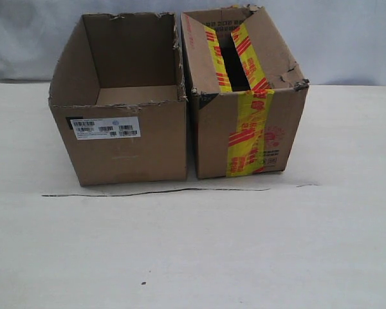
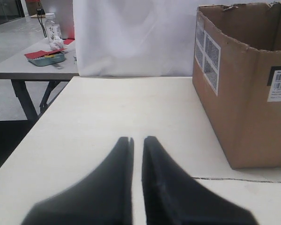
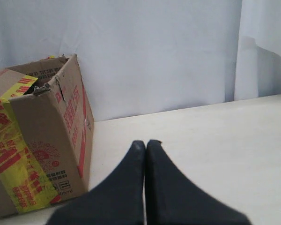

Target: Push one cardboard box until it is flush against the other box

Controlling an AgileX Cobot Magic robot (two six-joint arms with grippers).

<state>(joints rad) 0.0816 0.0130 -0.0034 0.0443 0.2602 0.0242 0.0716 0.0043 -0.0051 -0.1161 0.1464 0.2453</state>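
Observation:
The cardboard box [image 1: 212, 138] with yellow red-striped tape and a dented corner stands on the right of the table. The other box [image 1: 128, 154], plain brown with a white barcode label, stands open-topped right beside it on the left. Their upper near corners touch and only a thin dark slit shows between their lower sides. Neither gripper appears in the exterior view. My left gripper [image 2: 137, 138] hovers over bare table left of the plain box [image 2: 243, 112], its fingers nearly together and holding nothing. My right gripper [image 3: 146, 142] is shut and empty, just right of the taped box [image 3: 37, 140].
A thin dark line [image 1: 154, 192] runs across the tabletop [image 1: 193, 257] in front of both boxes. A white curtain [image 1: 347, 38] hangs behind the table. In the left wrist view the table's edge [image 2: 47, 112] drops off, with another table carrying a bottle [image 2: 52, 29] beyond.

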